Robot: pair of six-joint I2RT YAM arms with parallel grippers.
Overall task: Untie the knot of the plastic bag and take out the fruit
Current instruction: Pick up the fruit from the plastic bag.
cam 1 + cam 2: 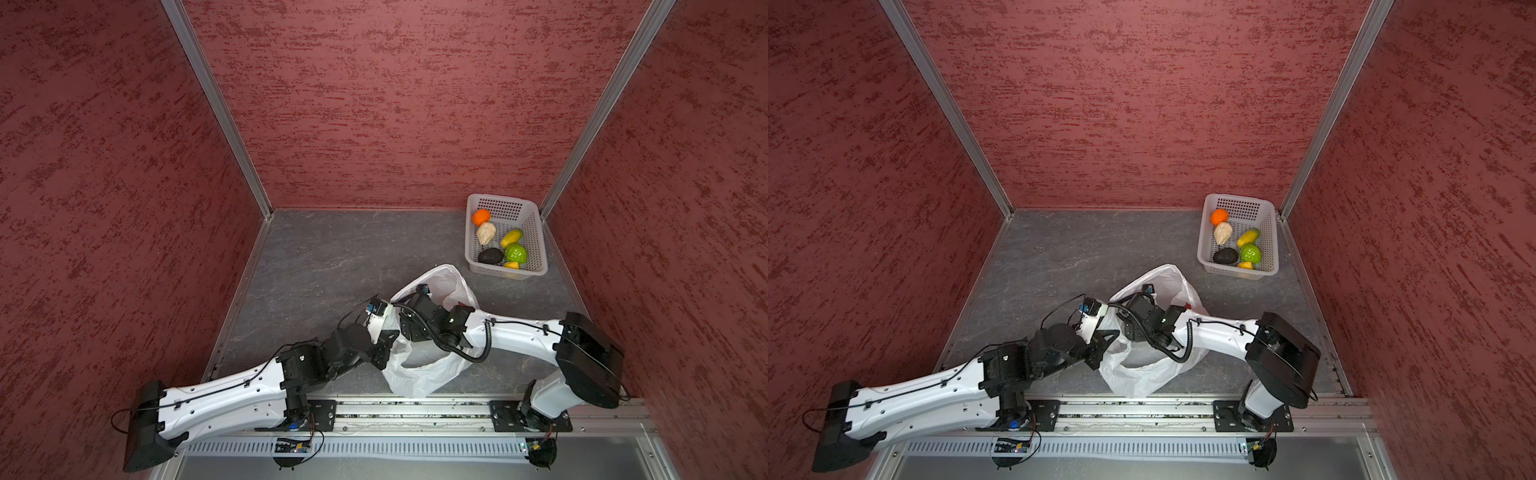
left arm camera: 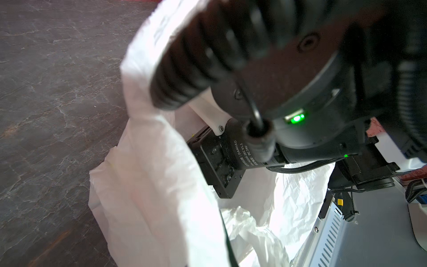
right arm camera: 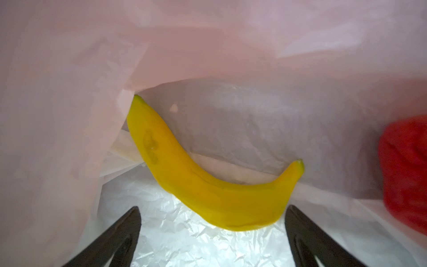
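Note:
The white plastic bag (image 1: 419, 378) (image 1: 1142, 378) lies open at the table's front middle. The knot is out of view. My left gripper (image 1: 388, 338) (image 1: 1106, 338) is shut on the bag's near-left rim and holds the mouth up; in the left wrist view the bag (image 2: 150, 185) covers its jaws. My right gripper (image 3: 213, 208) is inside the bag and open. A yellow banana (image 3: 208, 189) lies just ahead of its fingers (image 3: 129, 222), untouched. A red apple (image 3: 406, 173) sits off to one side.
A white perforated basket (image 1: 538, 245) (image 1: 1271, 249) stands at the back right corner. It holds an orange (image 1: 481, 216), a beige piece (image 1: 485, 232), a mango (image 1: 511, 237), a bumpy green fruit (image 1: 515, 252), a black piece (image 1: 490, 256) and a lemon (image 1: 512, 264). Red walls enclose three sides.

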